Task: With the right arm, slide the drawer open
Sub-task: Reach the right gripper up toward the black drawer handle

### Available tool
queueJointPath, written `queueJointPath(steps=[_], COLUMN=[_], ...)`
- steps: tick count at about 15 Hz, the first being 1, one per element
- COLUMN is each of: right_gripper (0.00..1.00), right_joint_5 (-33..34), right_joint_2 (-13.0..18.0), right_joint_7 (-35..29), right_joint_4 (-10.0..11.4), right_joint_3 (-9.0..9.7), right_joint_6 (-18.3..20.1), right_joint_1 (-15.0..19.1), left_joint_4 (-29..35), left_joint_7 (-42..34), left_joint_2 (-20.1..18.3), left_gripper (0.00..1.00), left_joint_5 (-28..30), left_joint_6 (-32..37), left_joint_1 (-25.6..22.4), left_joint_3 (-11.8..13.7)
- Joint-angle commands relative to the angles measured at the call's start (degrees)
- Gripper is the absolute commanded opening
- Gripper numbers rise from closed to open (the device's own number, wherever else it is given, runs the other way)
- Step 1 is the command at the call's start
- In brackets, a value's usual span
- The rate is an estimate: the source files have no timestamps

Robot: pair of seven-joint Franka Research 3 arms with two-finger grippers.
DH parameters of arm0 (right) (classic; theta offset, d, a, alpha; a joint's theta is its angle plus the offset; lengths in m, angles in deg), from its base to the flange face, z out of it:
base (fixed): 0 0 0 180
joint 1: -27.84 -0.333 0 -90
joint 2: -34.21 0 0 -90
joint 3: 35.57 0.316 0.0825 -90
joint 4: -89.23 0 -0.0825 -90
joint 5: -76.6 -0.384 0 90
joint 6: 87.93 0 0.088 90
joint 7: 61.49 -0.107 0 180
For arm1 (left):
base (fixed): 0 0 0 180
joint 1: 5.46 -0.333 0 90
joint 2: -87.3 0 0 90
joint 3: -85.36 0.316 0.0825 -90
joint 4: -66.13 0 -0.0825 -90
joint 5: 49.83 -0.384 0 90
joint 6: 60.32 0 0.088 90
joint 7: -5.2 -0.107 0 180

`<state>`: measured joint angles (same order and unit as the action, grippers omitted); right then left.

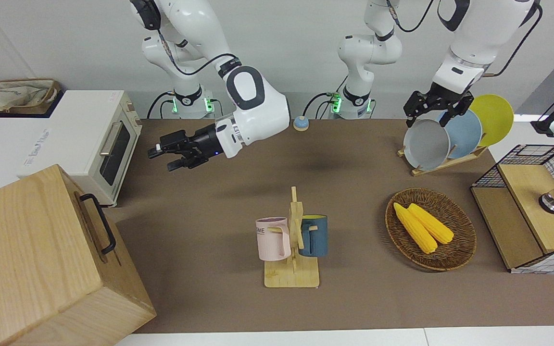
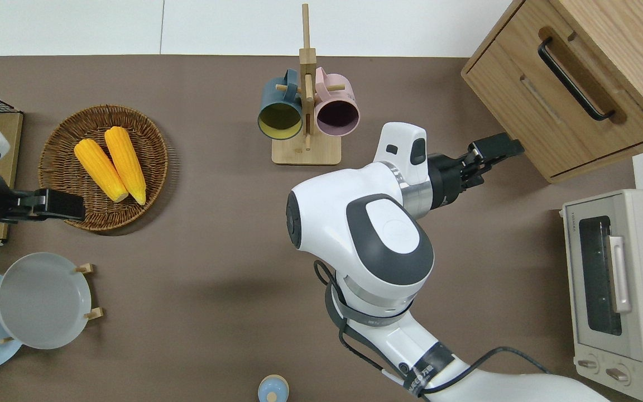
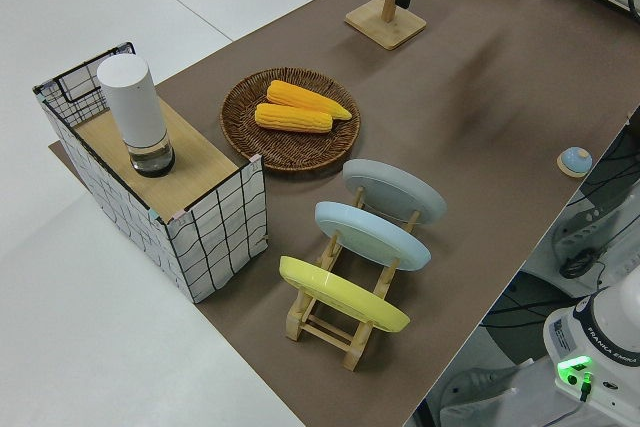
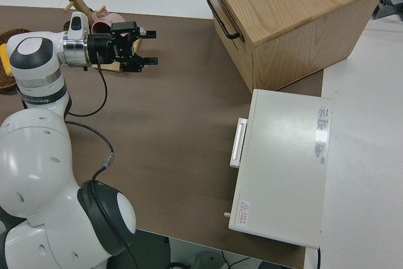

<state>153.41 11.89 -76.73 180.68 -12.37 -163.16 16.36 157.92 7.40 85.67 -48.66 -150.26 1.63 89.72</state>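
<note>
Right hand of the right arm, raised over bare bench, fingers apart and empty, pointing toward the drawer. The drawer sits shut in the big light-wood box at the right arm's end of the bench, ahead of the fingertips and apart from them; no contact yet. Its black bar handle lies farther along the front panel than the corner the hand now faces, so the hand is short of it and offset toward the box's near edge. Beside the hand, toward the robots, stands the white toaster oven; on its opposite flank, the mug rack with a pink mug and a blue mug.

Handling, as judged: the drawer is rigid wood and probably moderately heavy, and should slide straight along its runners. The metal bar is stiff, smooth and possibly slippery, so the best hold is at its middle, fingers closing across the bar in the gap between it and the panel. An off-centre pull could skew the drawer or shift the box.

The left arm is parked, its hand apparently open.
</note>
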Motion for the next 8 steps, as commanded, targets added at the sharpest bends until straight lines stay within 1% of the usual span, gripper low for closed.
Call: queueJointPath(steps=[1,3,5,6,7,8], right_gripper=[0.983,0.983,0.983,0.983,0.983,0.983], right_joint_5=[1.9,2.6,3.9,4.9,5.4,5.6], right_joint_2=[1.2,1.2,1.7,2.3,3.2,4.6], right_joint_7=[-1.4,-1.4,-1.5,-1.6,-3.0,-4.9], right_joint_4=[2.8,3.0,4.3,5.6,7.3,10.0], right_joint_3=[0.62,0.53,0.26,0.26,0.09,-0.61], right_joint_6=[-3.2,-4.1,-6.0,-7.5,-9.5,-12.0], right_joint_1=[2.7,3.8,5.1,5.8,6.4,7.0], left_joint_4=[-0.1,-0.1,-0.1,-0.1,-0.1,-0.1], left_joint_7=[-0.1,-0.1,-0.1,-0.1,-0.1,-0.1], left_joint_2=[-0.5,-0.5,-0.5,-0.5,-0.5,-0.5], left_gripper=[1.00,1.00,1.00,1.00,1.00,1.00], left_joint_5=[-0.7,-0.7,-0.7,-0.7,-0.7,-0.7], left_joint_6=[0.8,0.8,0.8,0.8,0.8,0.8], left_joint_1=[0.2,0.2,0.2,0.2,0.2,0.2], left_joint_3=[0.2,0.2,0.1,0.2,0.2,0.2])
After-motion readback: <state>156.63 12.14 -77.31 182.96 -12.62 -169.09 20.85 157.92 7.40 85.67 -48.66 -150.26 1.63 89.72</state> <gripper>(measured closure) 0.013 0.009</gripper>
